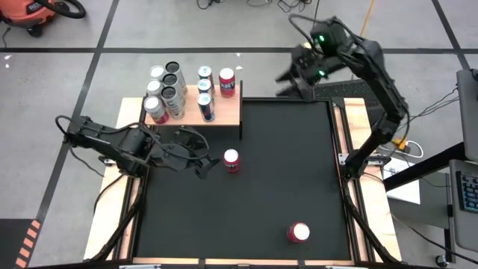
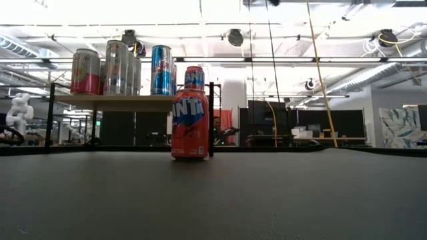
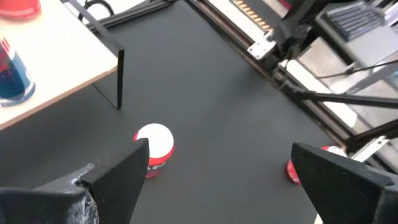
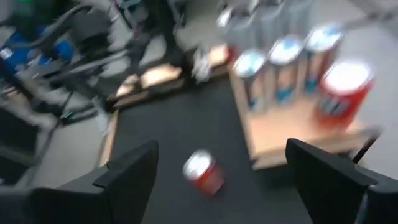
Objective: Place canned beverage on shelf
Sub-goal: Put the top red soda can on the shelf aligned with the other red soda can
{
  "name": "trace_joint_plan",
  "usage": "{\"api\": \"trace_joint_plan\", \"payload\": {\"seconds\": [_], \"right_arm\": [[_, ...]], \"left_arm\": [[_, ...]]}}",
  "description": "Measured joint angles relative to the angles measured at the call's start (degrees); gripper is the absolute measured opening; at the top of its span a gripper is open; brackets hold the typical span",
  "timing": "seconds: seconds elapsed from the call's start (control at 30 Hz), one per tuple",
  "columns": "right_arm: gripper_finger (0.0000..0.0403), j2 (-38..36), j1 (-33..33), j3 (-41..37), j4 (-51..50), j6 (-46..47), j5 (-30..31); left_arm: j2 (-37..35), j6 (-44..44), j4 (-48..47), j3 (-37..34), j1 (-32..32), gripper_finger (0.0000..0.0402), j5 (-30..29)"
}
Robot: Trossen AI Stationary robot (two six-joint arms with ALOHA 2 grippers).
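High view: left gripper (image 1: 203, 158) sits left of centre over the black tabletop mat (image 1: 284, 172), jaws open and empty, just left of a red can (image 1: 231, 161) standing upright on the mat, not touching it. Second red can (image 1: 299, 233) stands lower right, well apart. Wooden shelf (image 1: 224, 112) is upper left of the frame, loaded with upright cans: silver ones at its left, blue ones mid, a red-topped one at its right. Right gripper (image 1: 291, 78) hangs upper right, beyond the mat's top edge, jaws open, holding nothing. Low view: orange Fanta can (image 2: 190, 127) stands in front of the shelf's black post.
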Motion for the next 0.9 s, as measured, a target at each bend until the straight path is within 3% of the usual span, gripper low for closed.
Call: {"api": "trace_joint_plan", "payload": {"seconds": [0.23, 0.37, 0.6, 0.9], "right_arm": [[0.0329, -5.04, 5.84, -0.37, -18.09, 0.91, 2.55], [0.0329, -10.18, 9.06, -4.04, -15.87, 6.51, 6.55], [0.0329, -17.72, 12.47, -14.18, -12.29, 5.98, 16.62], [0.0329, -26.00, 12.48, -36.59, 2.30, 4.49, 10.28]], "left_arm": [[5.03, 4.97, -0.56, -0.41, 2.97, 0.0396, 0.99], [8.92, 3.80, -0.71, -0.43, 6.67, 0.0396, 6.28], [14.63, -1.91, -0.64, -0.43, 10.59, 0.0396, 11.05], [16.10, -7.71, -0.80, -0.41, 10.31, 0.0396, 11.79]]}}
